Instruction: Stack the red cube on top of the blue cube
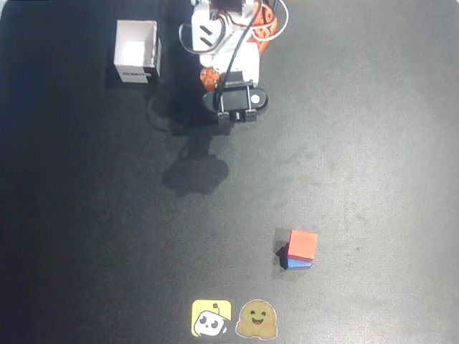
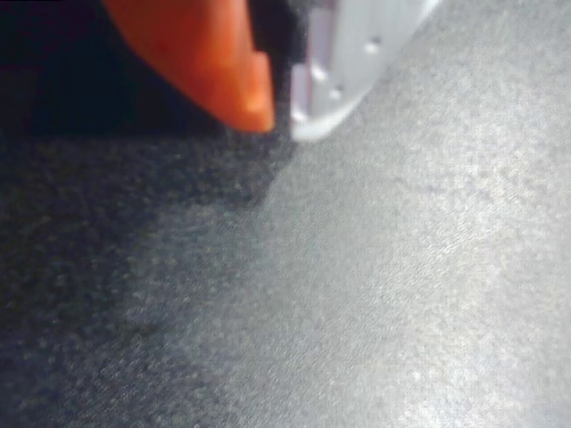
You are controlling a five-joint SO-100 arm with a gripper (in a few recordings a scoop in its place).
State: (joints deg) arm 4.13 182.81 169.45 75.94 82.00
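Note:
The red cube [image 1: 303, 244] rests on top of the blue cube [image 1: 300, 263] at the lower right of the dark table in the overhead view; only a thin strip of blue shows under it. The white and orange arm [image 1: 228, 64] is folded back at the top centre, far from the stack. In the wrist view my gripper [image 2: 281, 111] hangs close above bare mat. Its orange finger [image 2: 241, 80] and white finger [image 2: 343, 80] stand nearly together with nothing between them.
An open white box [image 1: 136, 51] stands at the top left, beside the arm's base. A yellow sticker [image 1: 211, 317] and a brown smiling sticker [image 1: 257, 319] lie at the bottom edge. The arm's shadow [image 1: 195, 172] falls mid-table.

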